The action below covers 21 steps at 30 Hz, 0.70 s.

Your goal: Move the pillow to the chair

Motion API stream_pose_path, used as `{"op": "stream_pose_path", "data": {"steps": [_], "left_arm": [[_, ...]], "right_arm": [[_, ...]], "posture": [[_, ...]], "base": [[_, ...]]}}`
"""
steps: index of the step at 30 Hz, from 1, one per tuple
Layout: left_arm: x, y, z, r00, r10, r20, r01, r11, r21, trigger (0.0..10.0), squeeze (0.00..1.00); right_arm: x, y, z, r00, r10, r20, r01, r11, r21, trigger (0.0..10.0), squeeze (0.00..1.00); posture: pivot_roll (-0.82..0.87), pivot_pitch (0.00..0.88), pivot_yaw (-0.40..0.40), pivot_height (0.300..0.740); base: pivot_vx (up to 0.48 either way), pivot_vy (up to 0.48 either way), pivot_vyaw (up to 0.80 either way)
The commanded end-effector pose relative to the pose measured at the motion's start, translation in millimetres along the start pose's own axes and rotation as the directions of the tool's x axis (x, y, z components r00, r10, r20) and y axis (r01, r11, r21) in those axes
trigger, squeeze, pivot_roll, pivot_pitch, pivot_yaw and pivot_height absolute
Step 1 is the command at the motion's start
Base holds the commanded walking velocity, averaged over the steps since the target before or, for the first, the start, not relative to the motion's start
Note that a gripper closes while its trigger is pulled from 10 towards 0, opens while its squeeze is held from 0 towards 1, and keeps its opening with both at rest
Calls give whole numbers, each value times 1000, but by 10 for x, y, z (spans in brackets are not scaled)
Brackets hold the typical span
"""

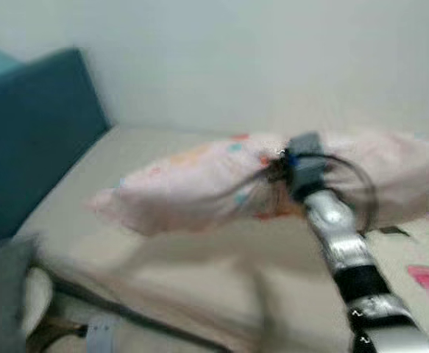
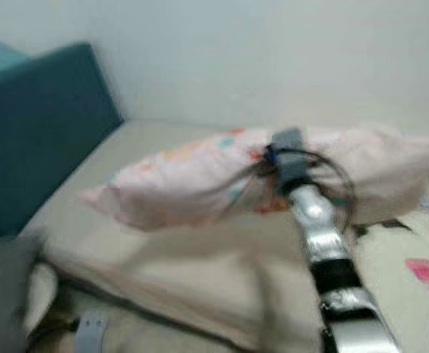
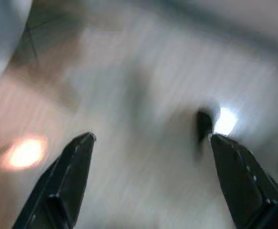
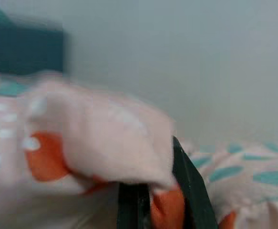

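Right tool [image 4: 160,200] clamped on pillow [image 1: 199,184]

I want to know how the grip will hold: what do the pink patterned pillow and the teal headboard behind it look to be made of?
The pink patterned pillow looks like soft matte woven fabric over loose filling: it sags and bunches where the right gripper pinches it. The teal headboard appears upholstered in matte cloth, with rounded padded edges, though blur hides any weave.

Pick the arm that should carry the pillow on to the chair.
Right. The right hand already pinches the pillow, held up over the bed. The left hand is open, holding nothing.
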<state>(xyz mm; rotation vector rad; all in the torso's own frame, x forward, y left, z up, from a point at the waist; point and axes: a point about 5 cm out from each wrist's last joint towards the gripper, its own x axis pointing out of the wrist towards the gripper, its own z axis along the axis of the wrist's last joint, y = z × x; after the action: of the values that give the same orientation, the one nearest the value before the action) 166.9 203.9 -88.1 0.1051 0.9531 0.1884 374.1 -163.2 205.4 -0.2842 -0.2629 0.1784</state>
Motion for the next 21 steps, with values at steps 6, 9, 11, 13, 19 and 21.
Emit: {"op": "stream_pose_path", "data": {"steps": [6, 9, 11, 13, 19, 21], "left_arm": [[11, 5, 50, 1000, -1, 11, 1, 1000, 2, 10000, 0], [11, 4, 50, 1000, -1, 11, 1, 1000, 1, 10000, 0], [10, -1, 48, 1000, -4, 13, 4, 1000, 1, 10000, 0], [9, -10, 48, 1000, -10, 14, 10, 1000, -1, 10000, 0], [9, -30, 57, 1000, -23, 19, 23, 1000, -7, 10000, 0], [9, -36, 58, 999, -27, 19, 27, 1000, -10, 10000, 0]], "right_arm": [[-30, 249, 37, 992, 123, 34, -125, 991, 55, 2667, 0], [-42, 293, 16, 989, 144, 27, -146, 987, 72, 10000, 0], [-76, 377, -18, 982, 189, 19, -190, 976, 103, 10000, 0], [-113, 464, -42, 970, 242, 17, -242, 964, 115, 10000, 0], [-173, 655, -4, 937, 345, 56, -349, 924, 152, 10000, 0], [-186, 717, 36, 921, 381, 83, -390, 907, 162, 10000, 0]], "posture": [[24, 0, 30, 740], [24, 0, 30, 740], [27, 0, 28, 740], [29, 0, 28, 740], [29, 0, 28, 740], [30, 0, 27, 740]], "base": [[0, 0, 0], [0, 0, 0], [0, 0, 513], [0, 0, 731], [0, 0, 722], [0, 0, 719]]}}
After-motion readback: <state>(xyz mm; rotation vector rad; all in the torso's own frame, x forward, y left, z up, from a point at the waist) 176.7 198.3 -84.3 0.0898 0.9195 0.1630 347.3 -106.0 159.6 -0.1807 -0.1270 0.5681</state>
